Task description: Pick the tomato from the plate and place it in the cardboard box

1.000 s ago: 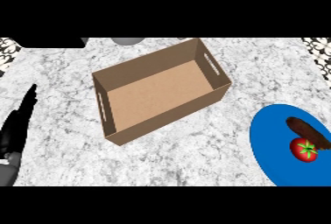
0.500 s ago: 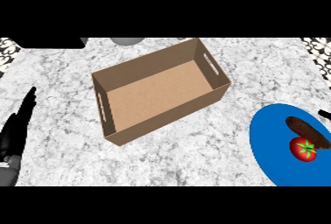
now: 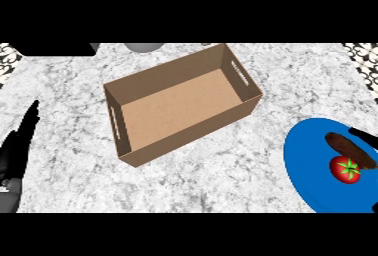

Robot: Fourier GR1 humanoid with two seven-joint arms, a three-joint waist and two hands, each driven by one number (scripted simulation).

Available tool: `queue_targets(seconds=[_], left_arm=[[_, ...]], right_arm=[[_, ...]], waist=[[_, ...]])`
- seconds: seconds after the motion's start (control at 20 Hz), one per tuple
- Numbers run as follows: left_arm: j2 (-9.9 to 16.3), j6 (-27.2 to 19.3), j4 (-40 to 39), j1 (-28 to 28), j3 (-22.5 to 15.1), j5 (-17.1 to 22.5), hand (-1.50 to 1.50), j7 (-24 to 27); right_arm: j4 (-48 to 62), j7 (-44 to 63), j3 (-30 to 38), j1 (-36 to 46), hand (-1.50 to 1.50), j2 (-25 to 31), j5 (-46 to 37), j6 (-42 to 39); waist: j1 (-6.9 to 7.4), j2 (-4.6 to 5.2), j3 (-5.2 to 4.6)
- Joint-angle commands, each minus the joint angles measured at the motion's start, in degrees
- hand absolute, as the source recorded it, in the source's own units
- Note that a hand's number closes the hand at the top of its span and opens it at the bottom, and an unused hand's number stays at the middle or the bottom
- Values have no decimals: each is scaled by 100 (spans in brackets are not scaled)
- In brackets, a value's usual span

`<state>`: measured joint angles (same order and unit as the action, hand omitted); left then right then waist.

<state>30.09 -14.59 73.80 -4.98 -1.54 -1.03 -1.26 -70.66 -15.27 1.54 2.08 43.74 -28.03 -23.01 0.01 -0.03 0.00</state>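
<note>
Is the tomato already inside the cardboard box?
No, the tomato lies on the blue plate at the right, and the cardboard box holds nothing.

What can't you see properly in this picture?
- Blue plate, head view: its right side is cut off by the picture's edge.
- Right robot hand: only dark fingers show at the right edge above the tomato; open or shut is unclear.
- Grey round thing: cut off at the top.

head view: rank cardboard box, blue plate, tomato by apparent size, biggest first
1. cardboard box, the largest by far.
2. blue plate, cut off by the right edge, so its full extent is unsure, though what shows looks smaller than the box.
3. tomato, the smallest, lying on the plate.
</note>
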Motion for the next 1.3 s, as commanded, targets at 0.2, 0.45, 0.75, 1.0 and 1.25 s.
queue_targets(seconds=[0.2,0.45,0.75,1.0,1.25], left_arm=[[-144,364,244,179,340,-156,0,-176],[-212,508,333,116,514,-316,0,-199],[-326,564,169,16,691,-503,0,-139],[-453,563,209,-144,707,-706,0,-345],[-590,605,345,67,888,-785,0,-165]], right_arm=[[-468,221,95,37,-150,-590,-177,-279],[-811,-41,428,-3,-150,-433,-90,-697],[-2161,599,452,-785,-150,-734,-199,-968],[-1205,735,329,-195,-150,-840,-778,-944],[-1150,853,312,-192,-150,-1036,-1035,-1056]], waist=[[4,-5,-1],[2,-3,-1],[-41,-7,-3],[1,2,0],[1,-1,-1]])
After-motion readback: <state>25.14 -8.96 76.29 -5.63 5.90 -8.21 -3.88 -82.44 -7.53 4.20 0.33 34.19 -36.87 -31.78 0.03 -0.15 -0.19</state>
